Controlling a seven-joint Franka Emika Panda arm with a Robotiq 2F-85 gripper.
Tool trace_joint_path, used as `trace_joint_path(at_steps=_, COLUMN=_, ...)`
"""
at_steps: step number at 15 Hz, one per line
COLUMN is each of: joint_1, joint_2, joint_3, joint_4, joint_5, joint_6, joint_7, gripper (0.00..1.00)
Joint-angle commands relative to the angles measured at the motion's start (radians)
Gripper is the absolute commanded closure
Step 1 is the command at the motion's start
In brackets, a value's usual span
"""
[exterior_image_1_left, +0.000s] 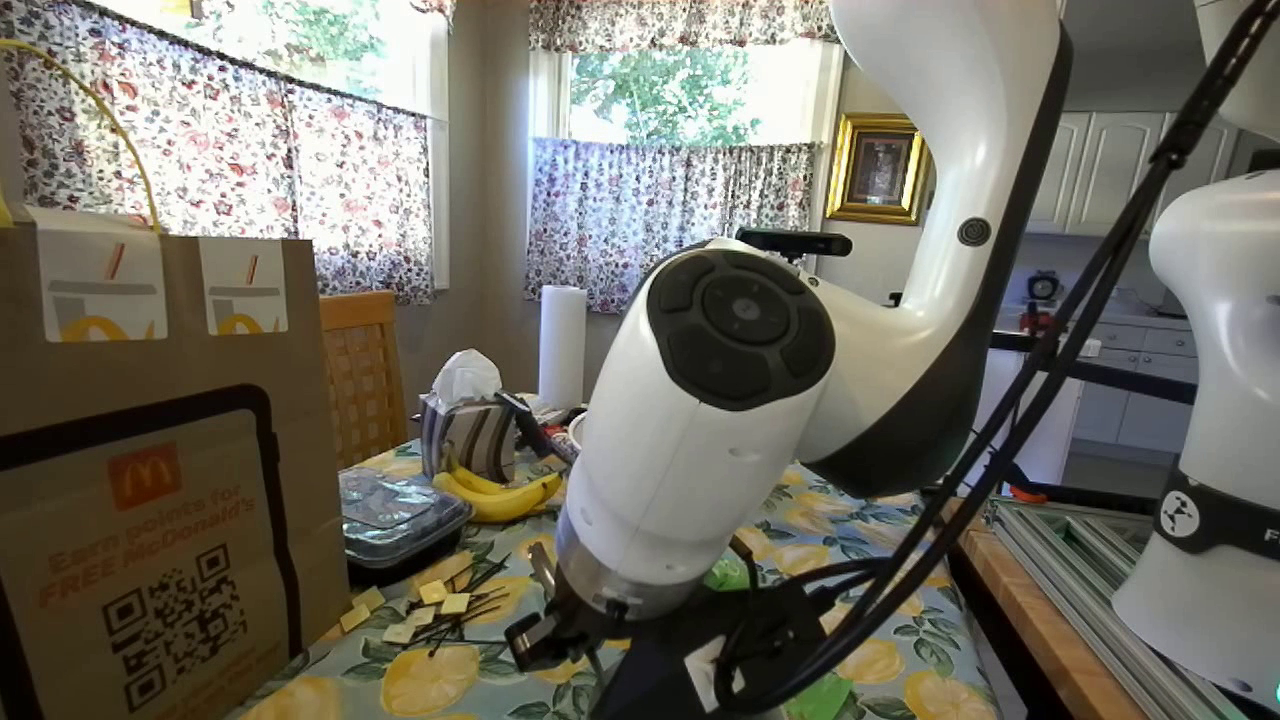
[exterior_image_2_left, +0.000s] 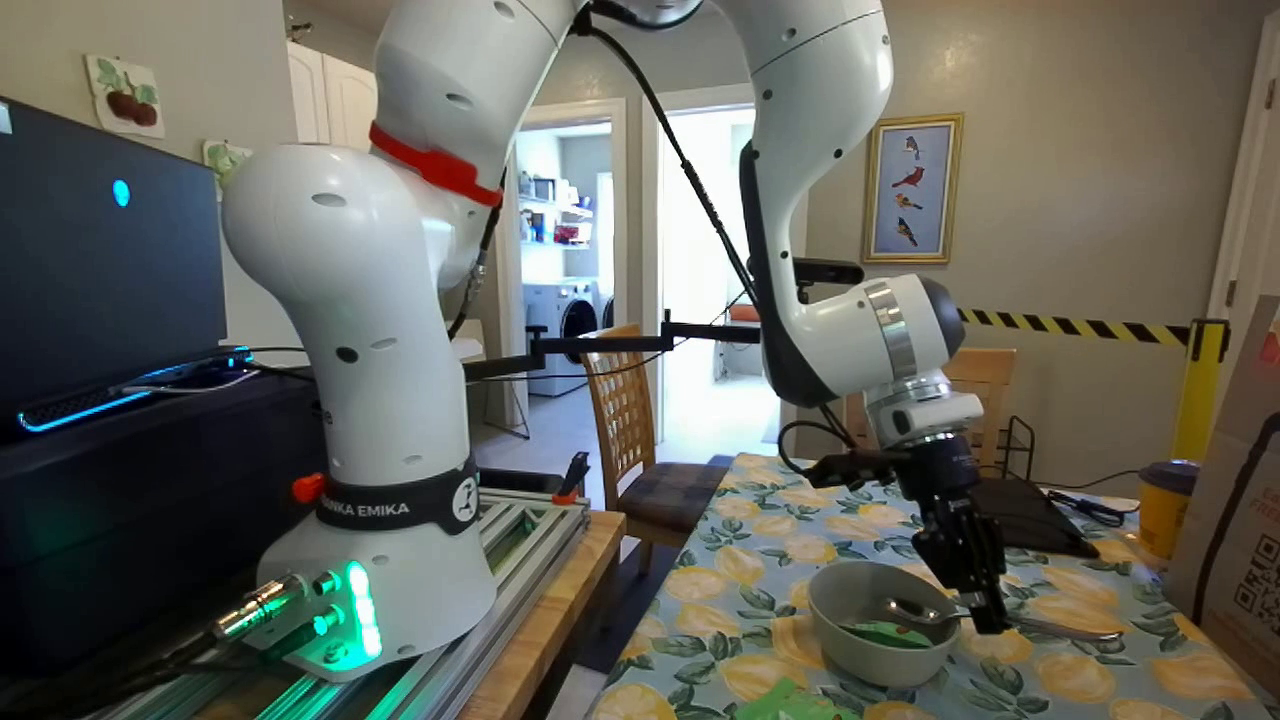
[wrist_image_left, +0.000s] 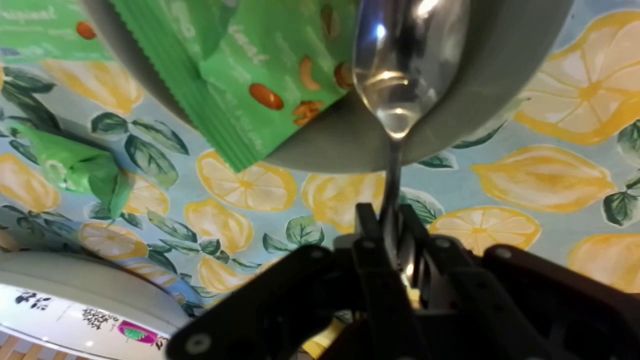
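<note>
wrist view: handle (wrist_image_left: 393, 172) of spoon (wrist_image_left: 407, 65) is clenched between the fingers (wrist_image_left: 367, 222) of the gripper (wrist_image_left: 389, 220); spoon head is held out ahead of the fingertips, over grey bowl (wrist_image_left: 350, 137), in which a green packet (wrist_image_left: 270, 85) is contained
in an exterior view: rear of handle is seen protruding past the fingers, away from the bowl, over the tablecloth (exterior_image_2_left: 750, 610)
in an exterior view: bananas (exterior_image_1_left: 505, 500) are seen beyond the gripper; spoon cannot be made out clearly

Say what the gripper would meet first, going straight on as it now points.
Likely the tablecloth beside the bowl; the spoon in the gripper reaches over the bowl and might catch first, depth being unclear.
</note>
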Motion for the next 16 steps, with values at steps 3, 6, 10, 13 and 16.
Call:
trace_joint_path(at_steps=3, joint_1=0.002, joint_2=0.011, joint_3=0.005, joint_4=0.022, joint_5=0.009, joint_6=-0.010, joint_7=-0.009, gripper=0.96)
trace_joint_path(at_steps=6, joint_1=0.007, joint_2=0.025, joint_3=0.010, joint_4=0.033, joint_5=0.018, joint_6=-0.021, joint_7=-0.022, gripper=0.96)
trace_joint_path(at_steps=10, joint_1=0.046, joint_2=0.025, joint_3=0.003, joint_4=0.037, joint_5=-0.020, joint_6=-0.076, joint_7=0.034, gripper=0.96)
trace_joint_path(at_steps=13, joint_1=0.074, joint_2=0.032, joint_3=0.004, joint_4=0.049, joint_5=-0.036, joint_6=-0.138, joint_7=0.054, gripper=0.96)
trace_joint_path(at_steps=16, joint_1=0.095, joint_2=0.048, joint_3=0.012, joint_4=0.064, joint_5=-0.053, joint_6=-0.203, joint_7=0.076, gripper=0.96)
